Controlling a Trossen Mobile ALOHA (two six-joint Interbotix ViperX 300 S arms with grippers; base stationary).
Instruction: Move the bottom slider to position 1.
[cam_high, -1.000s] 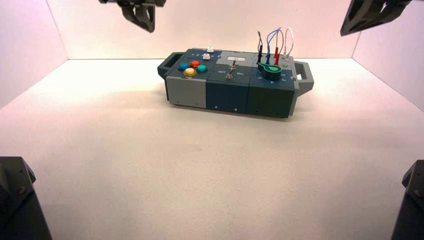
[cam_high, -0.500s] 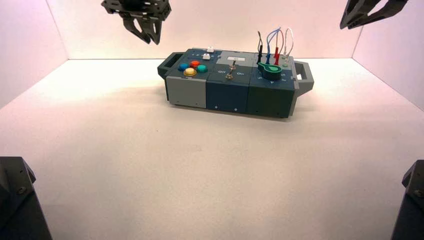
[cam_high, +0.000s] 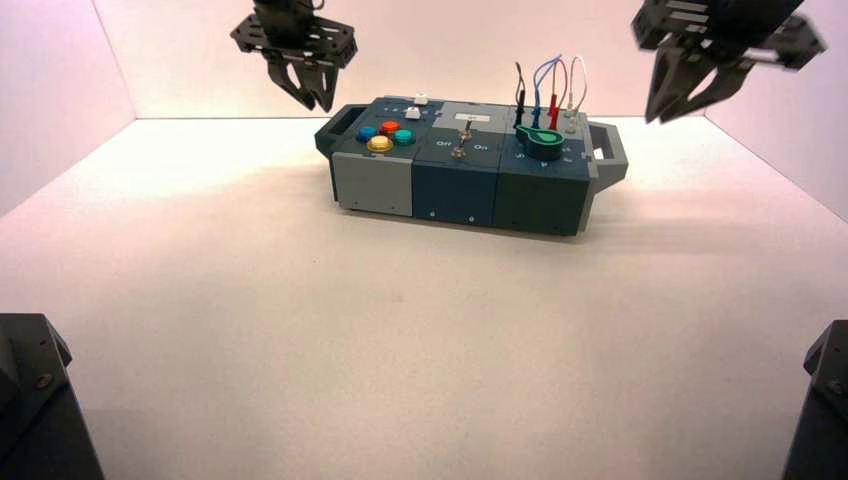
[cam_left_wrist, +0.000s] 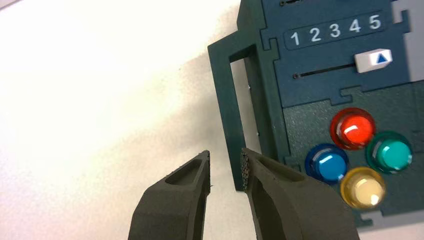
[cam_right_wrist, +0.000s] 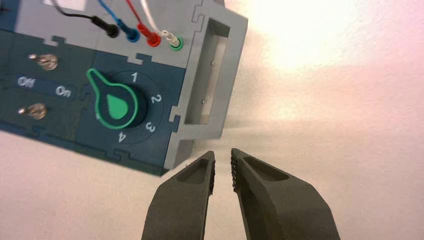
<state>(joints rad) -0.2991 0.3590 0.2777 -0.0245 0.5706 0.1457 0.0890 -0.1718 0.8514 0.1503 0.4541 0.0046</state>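
The bottom slider (cam_left_wrist: 373, 60) is a little white block with a blue triangle on top, sitting in its dark slot over by the 5 end. Position 1 (cam_left_wrist: 295, 38) is a white printed digit, first in the row just beside that slot.

Dark, near-black arm segments (cam_high: 38, 395) — angular, faceted; round screw (cam_high: 43, 381) (left one); tapering fingers (cam_left_wrist: 172, 200).
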